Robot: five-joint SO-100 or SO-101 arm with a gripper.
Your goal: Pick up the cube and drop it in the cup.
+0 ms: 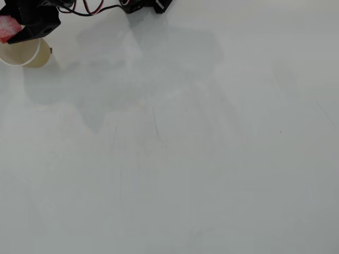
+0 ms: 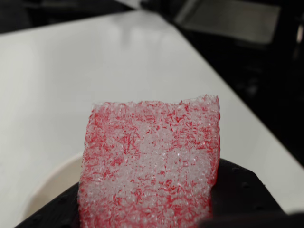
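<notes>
- Red, white-speckled foam-like small cube (image 2: pixel 149 166) fills the wrist view; its coarse, bubbly face suggests something very light, soft and slightly springy, unlikely to slip or break.
- Black two-finger end effector (image 1: pixel 16 30) sits at about 10 o'clock in the overhead view, closed onto the cube, which shows as a red and pale patch (image 1: pixel 7 28) at the extreme upper-left edge.
- In the wrist view black finger parts (image 2: pixel 237 192) flank the cube's lower sides, so the hold appears to be across two opposite faces, low on the block; that seems the sensible place to pinch, since foam this soft would likely squash rather than slide.
- Cream-coloured paper cup with a round white rim (image 1: pixel 33 57) stands on the white bench (image 1: pixel 185 159) just under the end effector, partly covered by it; a curve of its rim (image 2: pixel 50 183) shows at 8 o'clock of the cube in the wrist view.
- Judged from this, the cube hangs above the cup mouth or close beside it, not yet dropped; being so light, it may cling briefly to a finger on release.
</notes>
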